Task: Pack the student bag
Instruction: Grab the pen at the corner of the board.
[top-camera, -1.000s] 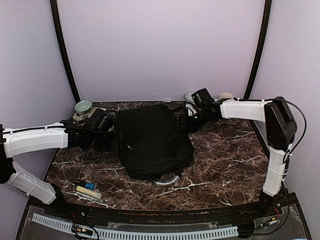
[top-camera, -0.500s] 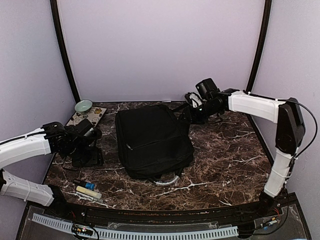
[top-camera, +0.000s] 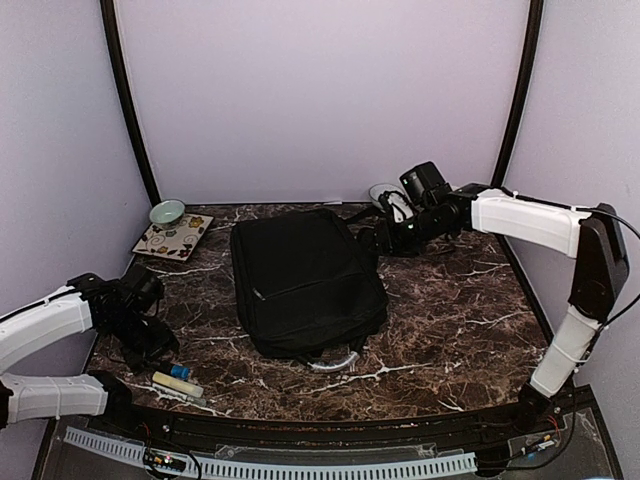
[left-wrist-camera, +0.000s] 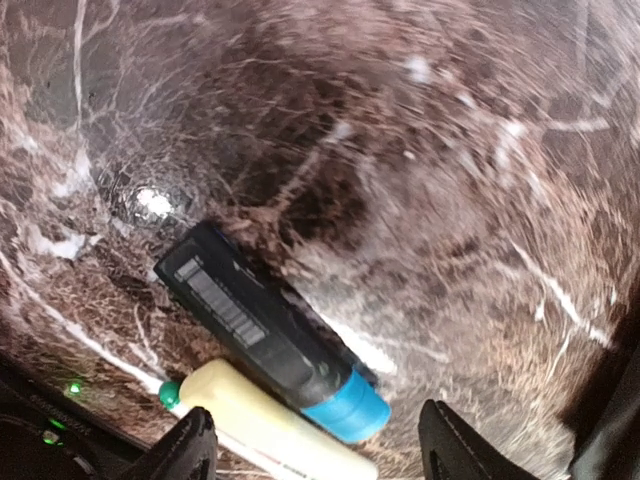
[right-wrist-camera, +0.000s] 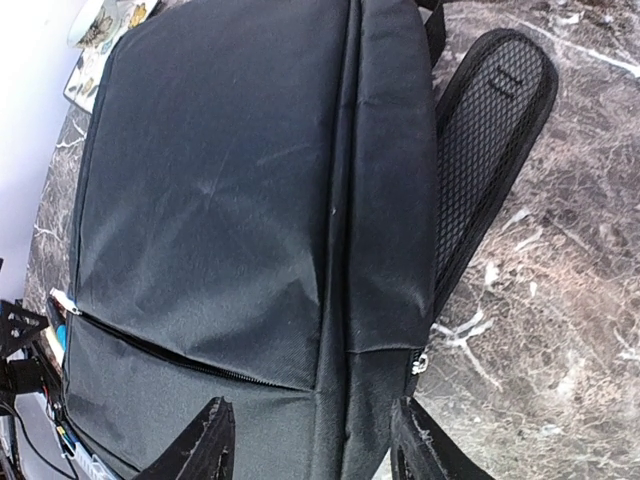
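Observation:
The student bag (top-camera: 305, 285), large, black and soft, lies flat in the middle of the table, its grey handle (top-camera: 335, 362) at the near end. In the right wrist view the bag (right-wrist-camera: 220, 200) fills the frame, with its mesh strap (right-wrist-camera: 490, 130) and a zipper pull (right-wrist-camera: 421, 362) at its edge. My right gripper (top-camera: 378, 240) (right-wrist-camera: 312, 445) hovers open at the bag's far right corner, holding nothing. My left gripper (top-camera: 155, 345) (left-wrist-camera: 320, 455) is open above a black marker with a blue cap (left-wrist-camera: 270, 335) and a cream tube (left-wrist-camera: 270, 425).
The marker (top-camera: 172, 371) and tube (top-camera: 178, 385) lie near the front left edge. A patterned square mat (top-camera: 172, 236) and a green bowl (top-camera: 167, 211) sit at the back left corner. White objects (top-camera: 385, 195) sit at the back right.
My left arm has drawn back from the bag's left side to the near left, over the marker and tube. My right gripper has opened and lifted a little off the bag's corner.

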